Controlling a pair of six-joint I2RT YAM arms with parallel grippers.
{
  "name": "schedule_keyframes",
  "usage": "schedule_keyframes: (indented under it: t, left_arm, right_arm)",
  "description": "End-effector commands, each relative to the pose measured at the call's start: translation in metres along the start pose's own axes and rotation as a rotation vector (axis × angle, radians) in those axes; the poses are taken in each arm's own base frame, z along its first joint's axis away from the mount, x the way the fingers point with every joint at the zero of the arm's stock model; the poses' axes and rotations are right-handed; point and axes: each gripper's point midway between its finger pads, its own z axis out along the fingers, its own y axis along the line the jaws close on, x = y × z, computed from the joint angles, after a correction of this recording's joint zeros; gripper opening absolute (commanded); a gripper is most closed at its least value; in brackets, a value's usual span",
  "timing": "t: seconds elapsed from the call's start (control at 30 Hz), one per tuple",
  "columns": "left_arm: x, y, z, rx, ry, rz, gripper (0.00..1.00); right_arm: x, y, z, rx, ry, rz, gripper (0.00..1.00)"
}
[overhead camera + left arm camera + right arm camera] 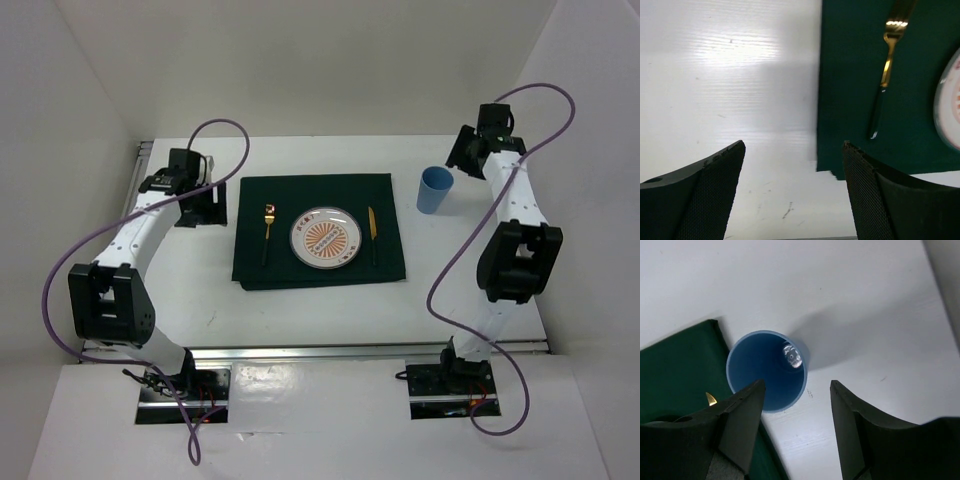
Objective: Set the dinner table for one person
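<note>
On the table (pixel 300 160), mid-span, the cloth (pixel 320 195) lies flat as the place mat. The plate (pixel 325 238) is centred on it. The fork (pixel 268 232) is left of the plate and the knife (pixel 373 235) right of it, both on the cloth, parallel, and apart from the plate. That's the usual one-person layout, handles toward the near edge.

The cup (pixel 434 190) stands upright on bare table just beside the cloth's far right corner, up past the knife, where a drink normally goes.

My left gripper (pixel 792 150) hangs over bare table just left of the cloth edge, jaws wide apart and empty, clear of the fork.

My right gripper (pixel 797 387) hangs above the cup, jaws apart, nothing held. The cup sits under its left finger rather than between the two, so this isn't lined up for a grasp.

My read: the setting looks essentially done, with my left arm clear of it and my right moving above the cup. If I come down on the right side, that finger could catch the rim and tip the cup.
</note>
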Motion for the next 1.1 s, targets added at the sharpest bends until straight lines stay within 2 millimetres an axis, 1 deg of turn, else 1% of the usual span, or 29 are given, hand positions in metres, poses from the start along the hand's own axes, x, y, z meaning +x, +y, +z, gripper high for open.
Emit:
schedule_keyframes:
  t: [0.0, 0.07, 0.1, 0.13, 0.17, 0.23, 0.27, 0.3, 0.33, 0.37, 0.4, 0.43, 0.47, 0.5, 0.53, 0.6, 0.67, 0.73, 0.77, 0.8, 0.83, 0.87, 0.9, 1.0, 1.03, 1.07]
  left_arm:
    - [0.0, 0.019, -0.004, -0.083, -0.033, 0.07, 0.84]
    - [0.007, 0.02, 0.001, -0.085, -0.018, 0.082, 0.84]
    - [0.007, 0.018, 0.001, -0.073, -0.016, 0.082, 0.84]
    - [0.014, 0.016, 0.004, -0.06, 0.001, 0.082, 0.84]
    - [0.016, 0.017, 0.006, -0.06, 0.004, 0.082, 0.84]
    - [0.015, 0.015, 0.003, -0.05, -0.004, 0.091, 0.84]
    - [0.015, 0.015, 0.003, -0.05, -0.004, 0.091, 0.84]
    - [0.015, 0.017, 0.003, -0.062, -0.005, 0.091, 0.84]
    - [0.015, 0.017, 0.003, -0.062, -0.005, 0.091, 0.84]
    - [0.015, 0.017, 0.003, -0.062, -0.005, 0.091, 0.84]
    - [0.015, 0.017, 0.003, -0.062, -0.005, 0.091, 0.84]
    - [0.011, 0.017, 0.002, -0.061, -0.014, 0.091, 0.84]
    - [0.012, 0.019, 0.004, -0.058, -0.005, 0.083, 0.84]
    - [0.015, 0.019, 0.004, -0.058, 0.004, 0.084, 0.84]
    - [0.015, 0.019, 0.004, -0.058, 0.004, 0.084, 0.84]
    - [0.015, 0.019, 0.004, -0.058, 0.004, 0.084, 0.84]
    - [0.015, 0.019, 0.004, -0.058, 0.004, 0.084, 0.84]
    - [0.015, 0.019, 0.004, -0.058, 0.004, 0.084, 0.84]
    - [0.015, 0.019, 0.004, -0.058, 0.004, 0.084, 0.84]
    - [0.015, 0.019, 0.004, -0.058, 0.004, 0.084, 0.84]
    - [0.015, 0.019, 0.004, -0.058, 0.004, 0.084, 0.84]
    - [0.015, 0.019, 0.004, -0.058, 0.004, 0.084, 0.84]
    - [0.015, 0.019, 0.004, -0.058, 0.004, 0.084, 0.84]
    - [0.015, 0.019, 0.004, -0.058, 0.004, 0.084, 0.84]
    - [0.015, 0.017, 0.004, -0.048, 0.006, 0.083, 0.84]
    - [0.015, 0.017, 0.004, -0.048, 0.006, 0.083, 0.84]
  right_arm:
    - [0.005, 0.01, 0.013, -0.052, 0.033, -0.016, 0.63]
    - [0.011, 0.011, 0.027, -0.056, 0.055, -0.017, 0.63]
    - [0.016, 0.009, 0.031, -0.05, 0.075, -0.018, 0.63]
    - [0.019, 0.009, 0.034, -0.048, 0.084, -0.018, 0.63]
    - [0.027, 0.007, 0.04, -0.042, 0.105, -0.019, 0.62]
    - [0.041, 0.004, 0.045, -0.033, 0.135, -0.011, 0.62]
    - [0.042, 0.004, 0.049, -0.036, 0.125, -0.01, 0.6]
    - [0.052, 0.005, 0.052, -0.048, 0.147, -0.01, 0.58]
    - [0.057, 0.004, 0.057, -0.046, 0.156, -0.01, 0.55]
    - [0.061, 0.005, 0.061, -0.058, 0.17, -0.009, 0.44]
    - [0.062, 0.006, 0.064, -0.057, 0.169, 0.0, 0.36]
    - [0.062, 0.007, 0.064, -0.066, 0.172, 0.0, 0.3]
    - [0.063, 0.006, 0.069, -0.056, 0.175, 0.0, 0.23]
    - [0.062, 0.006, 0.07, -0.054, 0.18, 0.0, 0.07]
    - [0.06, 0.004, 0.069, -0.041, 0.176, -0.002, 0.01]
    - [0.048, 0.002, 0.066, -0.02, 0.149, -0.003, 0.0]
    - [0.031, 0.004, 0.054, -0.018, 0.109, -0.002, 0.0]
    - [0.009, 0.02, 0.034, -0.032, 0.036, -0.031, 0.0]
    - [0.003, 0.026, 0.027, -0.027, 0.009, -0.052, 0.0]
    - [0.001, 0.045, 0.019, -0.052, -0.008, -0.076, 0.0]
    - [-0.007, 0.056, 0.009, -0.068, -0.037, -0.096, 0.0]
    - [-0.002, 0.064, 0.007, -0.071, -0.029, -0.111, 0.0]
    - [0.004, 0.084, 0.0, -0.105, -0.032, -0.138, 0.0]
    - [0.014, 0.116, -0.007, -0.15, -0.035, -0.172, 0.0]
    - [0.028, 0.135, -0.007, -0.178, -0.016, -0.203, 0.0]
    - [0.03, 0.142, -0.006, -0.17, -0.022, -0.216, 0.0]
